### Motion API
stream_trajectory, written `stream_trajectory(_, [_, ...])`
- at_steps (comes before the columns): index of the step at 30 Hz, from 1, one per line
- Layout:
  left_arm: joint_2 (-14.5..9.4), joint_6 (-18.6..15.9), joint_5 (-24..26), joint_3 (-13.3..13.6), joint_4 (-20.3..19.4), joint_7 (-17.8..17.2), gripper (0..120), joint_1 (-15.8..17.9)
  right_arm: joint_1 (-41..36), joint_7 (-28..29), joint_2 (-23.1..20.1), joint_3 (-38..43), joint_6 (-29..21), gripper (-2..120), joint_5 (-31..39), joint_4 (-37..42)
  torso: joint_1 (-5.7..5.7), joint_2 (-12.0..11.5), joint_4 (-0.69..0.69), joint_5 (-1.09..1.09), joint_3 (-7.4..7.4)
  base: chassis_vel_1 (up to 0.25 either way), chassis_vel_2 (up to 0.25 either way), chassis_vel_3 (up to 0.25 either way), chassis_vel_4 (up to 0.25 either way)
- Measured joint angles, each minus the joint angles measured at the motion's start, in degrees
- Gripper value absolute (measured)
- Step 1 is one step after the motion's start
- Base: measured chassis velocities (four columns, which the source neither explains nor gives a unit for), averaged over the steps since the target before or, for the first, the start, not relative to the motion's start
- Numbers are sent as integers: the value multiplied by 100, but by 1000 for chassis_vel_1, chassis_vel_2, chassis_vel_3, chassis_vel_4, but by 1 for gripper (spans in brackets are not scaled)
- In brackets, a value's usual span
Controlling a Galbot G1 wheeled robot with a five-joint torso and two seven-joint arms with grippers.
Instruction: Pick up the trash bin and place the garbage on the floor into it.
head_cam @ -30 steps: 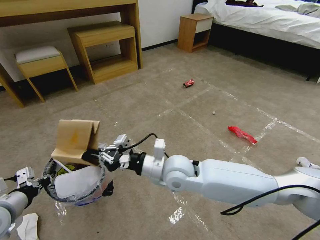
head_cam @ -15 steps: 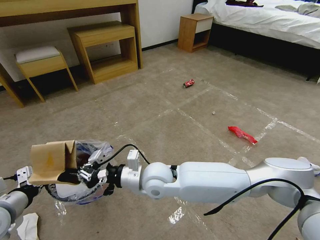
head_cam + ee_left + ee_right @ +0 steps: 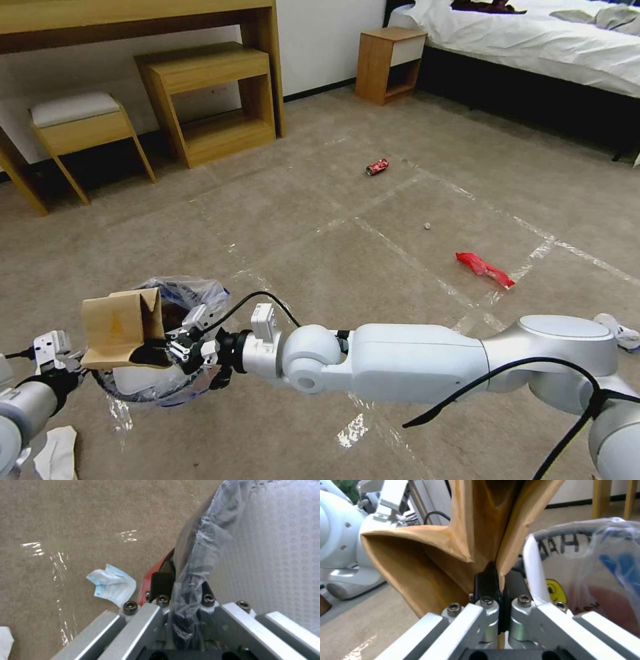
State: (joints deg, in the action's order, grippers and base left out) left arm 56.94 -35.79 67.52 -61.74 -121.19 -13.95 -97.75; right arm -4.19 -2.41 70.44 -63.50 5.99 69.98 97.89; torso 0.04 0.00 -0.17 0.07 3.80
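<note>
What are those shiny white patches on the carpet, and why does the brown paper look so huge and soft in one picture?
Head view: the patches are room light glaring off clear tape strips on the floor. Left wrist view: the same glare shows on the tape. Right wrist view: the paper bag, pinched in the right hand, sits so near the lens that it looms large and slightly blurred.
</note>
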Motion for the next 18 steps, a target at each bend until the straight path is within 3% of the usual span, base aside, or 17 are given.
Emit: stream_trajectory(18, [26,11,-3,22,-1,22,1,33,-46,-190,68,-38,81,0,-235,-568,0,0,0,0,0,0,0,0,0])
